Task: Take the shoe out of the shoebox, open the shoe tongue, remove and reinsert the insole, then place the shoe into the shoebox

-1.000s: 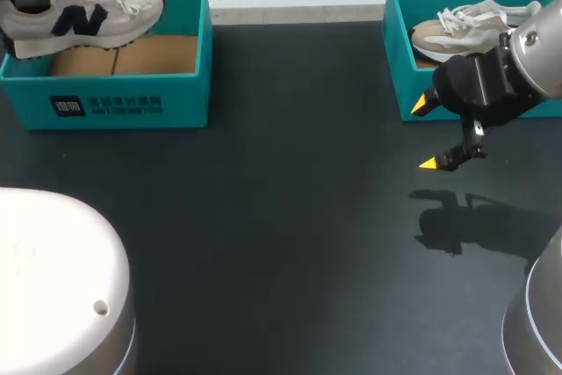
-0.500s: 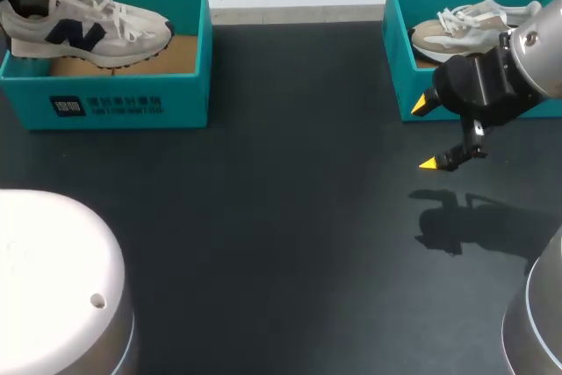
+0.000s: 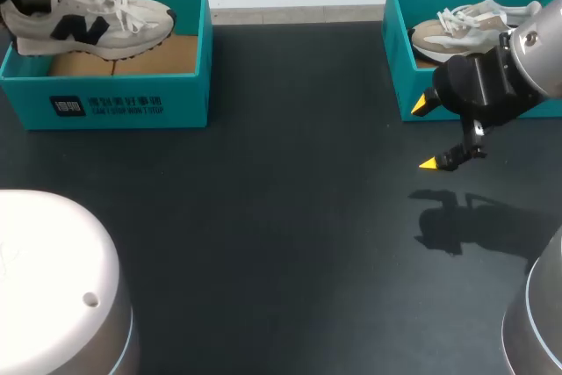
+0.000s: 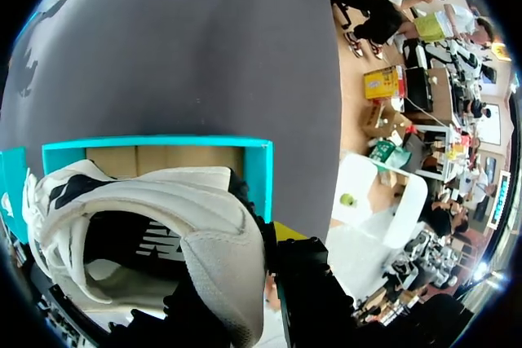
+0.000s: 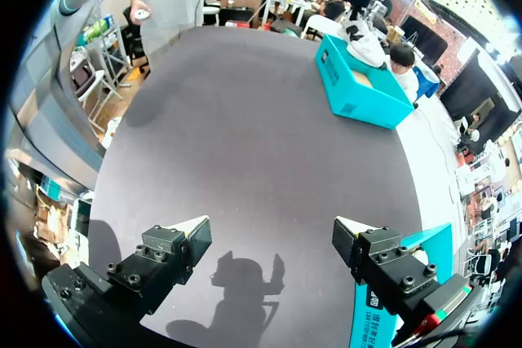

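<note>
Fingers (image 4: 287,231) of the left gripper (image 4: 245,273) are clamped on the heel of the white mesh sneaker with a navy logo (image 4: 147,209). One yellow tip shows just outside the heel collar; the other finger is down in the shoe opening, so I can't really see it. From the head view, that sneaker (image 3: 88,22) hangs over the far side of the teal cardboard shoebox (image 3: 114,104), heel toward the left edge and toe pointing right, with the sole up off the brown cardboard floor of the box. The box itself sits at the far left corner of the dark tabletop (image 3: 281,217).

Over on the other side, the right gripper (image 3: 425,133) has its fingers spread wide with nothing in them. It hovers above the tabletop just off the near left corner of a second teal shoebox (image 3: 395,68), which sits at the far right corner. A beige and white sneaker (image 3: 465,28) lies inside that one, laces up. The right wrist view has both yellow tips well apart, just bare dark tabletop and the gripper's shadow between them, and the first box with the held sneaker way across on the far side.
</note>
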Robot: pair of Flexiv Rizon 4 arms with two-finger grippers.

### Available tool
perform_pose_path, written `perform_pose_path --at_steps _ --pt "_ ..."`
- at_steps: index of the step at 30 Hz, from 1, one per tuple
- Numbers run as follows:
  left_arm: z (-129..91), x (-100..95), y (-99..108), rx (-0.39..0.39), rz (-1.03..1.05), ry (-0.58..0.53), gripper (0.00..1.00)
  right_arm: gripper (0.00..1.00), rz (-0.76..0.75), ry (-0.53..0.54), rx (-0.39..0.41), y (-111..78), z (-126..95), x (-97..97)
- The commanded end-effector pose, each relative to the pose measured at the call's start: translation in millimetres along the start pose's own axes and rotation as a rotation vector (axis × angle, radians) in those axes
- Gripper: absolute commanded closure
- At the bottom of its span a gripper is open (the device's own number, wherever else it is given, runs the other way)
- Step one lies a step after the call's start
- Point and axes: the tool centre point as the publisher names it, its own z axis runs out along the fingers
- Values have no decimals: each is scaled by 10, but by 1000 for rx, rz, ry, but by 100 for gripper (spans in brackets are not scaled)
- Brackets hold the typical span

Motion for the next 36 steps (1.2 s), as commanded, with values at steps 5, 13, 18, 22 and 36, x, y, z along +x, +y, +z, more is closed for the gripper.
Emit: perform_pose_path --at_steps 5,13,18,22,36 --pt "246 -117 169 -8 6 3 100 0 0 0 3 5 14 -1" --pt "530 -220 217 13 2 -9 100 0 0 0 3 5 14 -1" --pt "676 -265 220 36 -6 -18 100 0 0 0 3 5 14 -1" --pt "765 -292 201 39 -9 -14 100 0 0 0 3 5 14 -1" --pt "1070 -410 16 67 23 -23 100 0 0 0 3 5 14 -1"
